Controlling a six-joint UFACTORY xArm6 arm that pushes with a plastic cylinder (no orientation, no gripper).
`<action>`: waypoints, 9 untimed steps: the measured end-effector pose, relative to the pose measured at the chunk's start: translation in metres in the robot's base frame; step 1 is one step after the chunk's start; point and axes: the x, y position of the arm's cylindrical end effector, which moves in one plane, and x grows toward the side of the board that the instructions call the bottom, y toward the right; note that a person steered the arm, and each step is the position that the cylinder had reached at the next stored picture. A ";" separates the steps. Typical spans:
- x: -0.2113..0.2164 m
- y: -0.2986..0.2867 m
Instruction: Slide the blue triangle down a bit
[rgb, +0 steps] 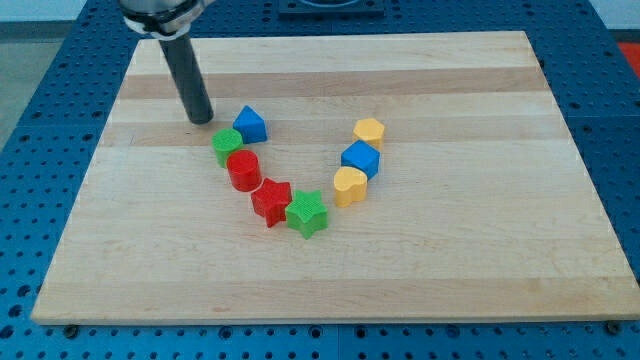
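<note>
The blue triangle (250, 124) sits on the wooden board (450, 250), left of the middle, at the upper end of a curved row of blocks. My tip (201, 121) is down on the board just to the view's left of the blue triangle, with a small gap between them. A green round block (227, 146) lies directly below-left of the triangle, touching it. Below that come a red cylinder (243, 170), a red star (271, 201) and a green star (307, 213).
On the right side of the row stand a yellow block (368, 132), a blue cube (361, 159) and a yellow heart-like block (349, 186). The board is ringed by a blue perforated table (40, 110).
</note>
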 end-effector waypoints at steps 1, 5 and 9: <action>0.003 0.023; 0.029 0.037; 0.015 0.068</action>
